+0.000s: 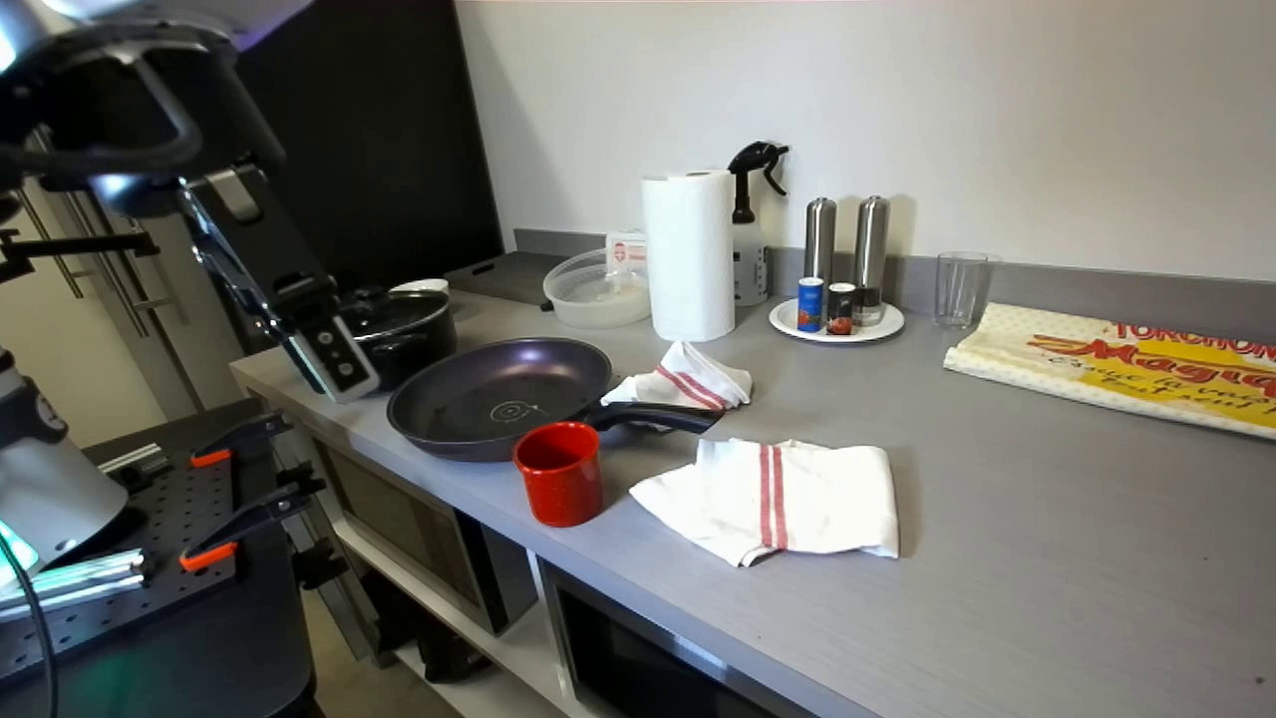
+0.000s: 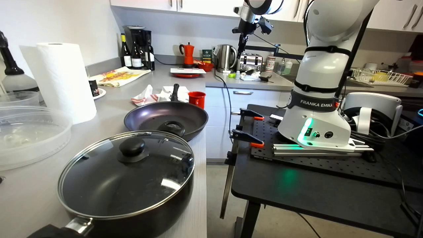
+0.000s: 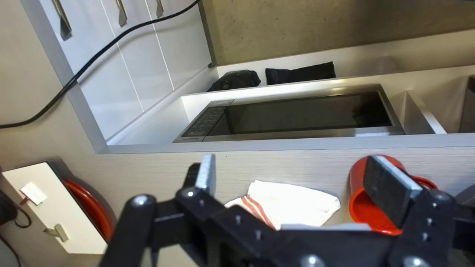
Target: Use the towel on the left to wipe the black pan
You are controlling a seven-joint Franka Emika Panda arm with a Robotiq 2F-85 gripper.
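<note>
Wipe apparently not started: black pan (image 1: 498, 397) near worktop (image 1: 1027, 568) front edge, small striped towel (image 1: 693, 379) farther in, ungrasped. Jaws wide, empty. Remaining: pick it up, wipe.

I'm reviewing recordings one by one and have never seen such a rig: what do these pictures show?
The machine is one white robot arm ending in a two-fingered gripper. Two pictures come from cameras outside it; the third comes from its wrist, looking down past the gripper. On the counter are a wide black pan, a lidded black pot, a red mug, a small red-striped towel, a larger red-striped towel and other things. The gripper stands open and holds nothing.
</note>
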